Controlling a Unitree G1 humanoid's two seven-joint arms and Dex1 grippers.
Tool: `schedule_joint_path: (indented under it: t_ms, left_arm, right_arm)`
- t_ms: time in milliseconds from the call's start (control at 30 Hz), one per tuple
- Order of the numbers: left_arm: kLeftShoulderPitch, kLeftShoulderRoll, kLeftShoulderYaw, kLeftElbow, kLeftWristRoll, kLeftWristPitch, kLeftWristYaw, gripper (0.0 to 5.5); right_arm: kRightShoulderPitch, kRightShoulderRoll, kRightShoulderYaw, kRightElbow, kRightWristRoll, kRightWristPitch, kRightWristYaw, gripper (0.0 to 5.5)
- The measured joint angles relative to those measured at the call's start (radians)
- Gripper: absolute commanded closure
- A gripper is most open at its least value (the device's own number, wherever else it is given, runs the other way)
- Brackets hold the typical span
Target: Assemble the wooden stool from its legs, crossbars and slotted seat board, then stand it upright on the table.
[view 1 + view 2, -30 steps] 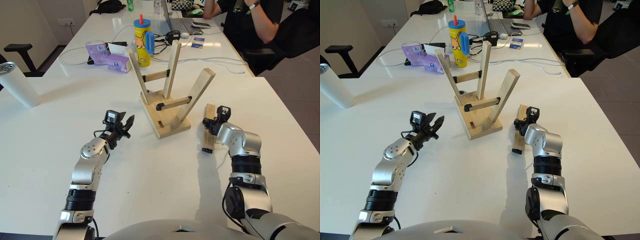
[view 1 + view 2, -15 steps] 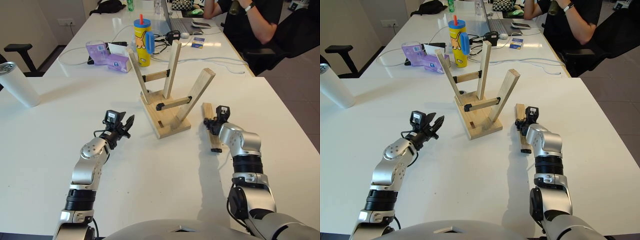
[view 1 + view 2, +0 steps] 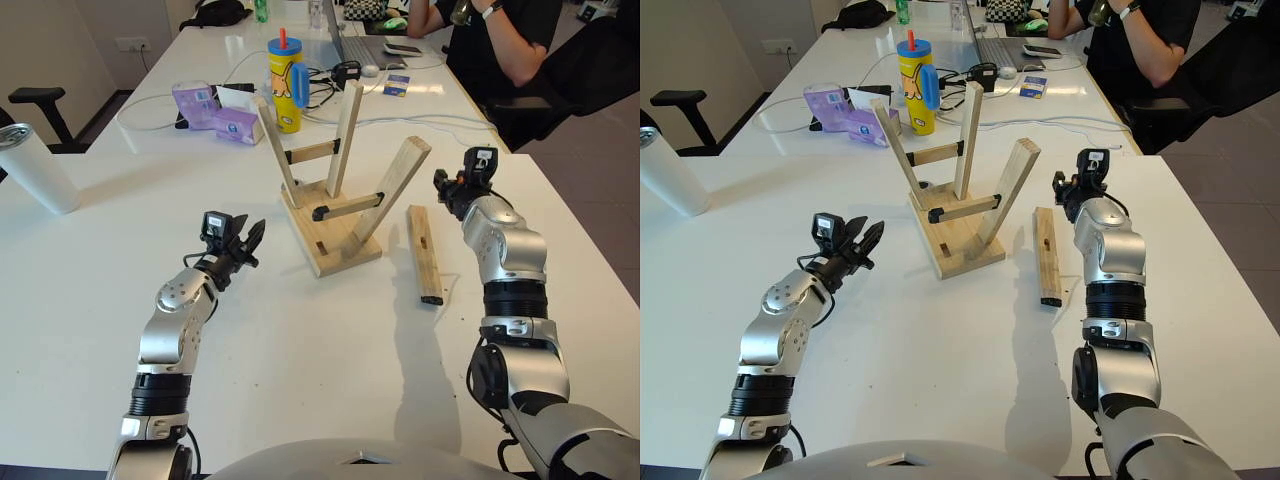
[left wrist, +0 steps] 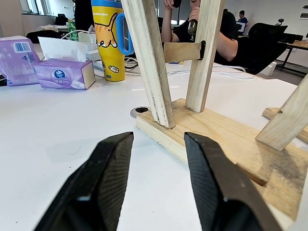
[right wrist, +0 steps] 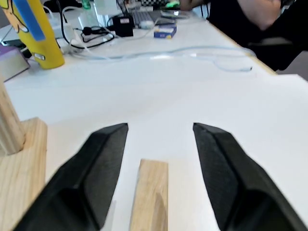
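Note:
The slotted seat board (image 3: 335,244) lies flat on the white table with three legs (image 3: 342,137) standing up from it, joined by crossbars (image 3: 347,207). A loose wooden leg (image 3: 423,252) lies on the table to the right of the board. My right gripper (image 3: 452,188) is open, raised above the far end of the loose leg (image 5: 150,195), holding nothing. My left gripper (image 3: 243,247) is open just left of the seat board (image 4: 216,139), its fingers (image 4: 111,163) close to the board's edge.
A yellow cup (image 3: 285,84), purple tissue packs (image 3: 225,120), cables and a laptop sit at the back of the table. A white tumbler (image 3: 32,167) stands far left. A seated person is at the far right corner.
My right gripper let go of the loose leg, which now lies on the table, and rose away toward the back. The left gripper lifted slightly.

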Motion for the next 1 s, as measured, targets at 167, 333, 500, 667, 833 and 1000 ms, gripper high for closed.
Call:
schedule_joint_path:
  t_ms: [167,333,500,667,833,1000]
  left_arm:
    - [0.0,0.0,-0.002,-0.002,0.0,0.0,0.001,3.56]
    - [0.0,0.0,-0.003,-0.003,0.0,0.001,0.001,3.56]
    - [0.001,0.0,-0.005,-0.004,0.0,0.002,0.002,3.56]
    - [0.002,0.0,-0.011,-0.005,0.001,0.002,0.003,3.56]
    - [0.003,0.0,-0.012,-0.005,0.001,0.002,0.005,3.56]
    - [0.003,0.0,-0.013,-0.005,0.001,0.002,0.004,3.56]
  right_arm:
    - [0.03,0.031,-0.003,-0.006,0.011,0.107,-0.01,1.72]
    - [0.05,0.036,-0.003,-0.01,0.008,0.162,-0.028,1.28]
    - [0.065,0.044,-0.001,0.023,-0.003,0.21,-0.044,1.28]
    - [0.072,0.042,0.018,0.036,-0.013,0.23,-0.038,1.64]
    - [0.072,0.035,0.041,0.036,-0.033,0.237,-0.033,2.45]
    - [0.071,0.034,0.037,0.038,-0.034,0.239,-0.033,3.03]
